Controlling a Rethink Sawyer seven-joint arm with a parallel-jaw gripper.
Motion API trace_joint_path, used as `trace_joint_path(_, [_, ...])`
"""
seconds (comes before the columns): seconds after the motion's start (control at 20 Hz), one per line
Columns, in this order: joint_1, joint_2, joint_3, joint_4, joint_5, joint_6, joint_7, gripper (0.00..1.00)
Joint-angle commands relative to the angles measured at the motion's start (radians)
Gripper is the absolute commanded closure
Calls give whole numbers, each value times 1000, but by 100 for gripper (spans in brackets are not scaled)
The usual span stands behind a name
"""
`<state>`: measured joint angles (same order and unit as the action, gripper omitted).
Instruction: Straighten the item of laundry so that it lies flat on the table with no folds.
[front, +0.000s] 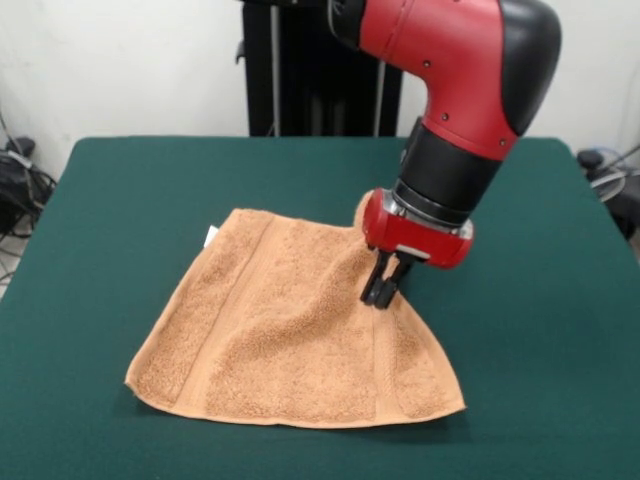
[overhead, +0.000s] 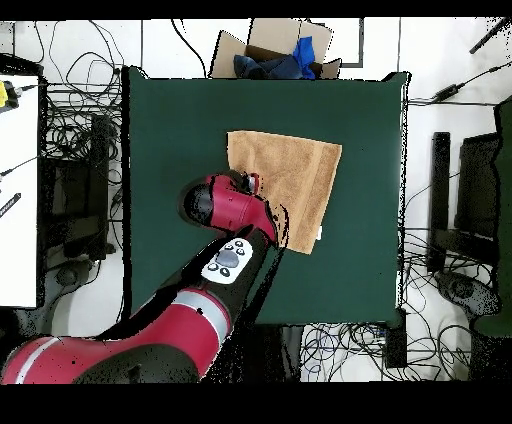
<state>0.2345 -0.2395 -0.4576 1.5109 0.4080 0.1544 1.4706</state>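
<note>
On the wide dark green felt table (front: 120, 200) the tan terry towel (front: 270, 340) lies mostly spread, and the hand (front: 381, 290) stands directly over the middle of its right side – 2 black fingers pressed together, holding nothing above the cloth there – near 1 flat woven band.

I note the arm (front: 470, 70): glossy red shell, black rounded elbow cap, small dark screws, black wrist collar, red flange. Gripper (front: 385, 283) fingers black. Overhead: grey button panel (overhead: 229, 260) on the link.
</note>
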Motion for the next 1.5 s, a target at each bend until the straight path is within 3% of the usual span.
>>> trace_joint_path(0.05, [33, 4, 29, -46, 79, 167, 303, 100])
trace_joint_path(0.55, [79, 34, 15, -67, 146, 184, 336, 100])
trace_joint_path(1.15, [21, -23, 90, 18, 136, 113, 264, 100])
trace_joint_path(1.2, [15, -28, 95, 26, 131, 110, 259, 0])
trace_joint_path(1.5, [-15, -41, 126, 53, 108, 57, 237, 0])
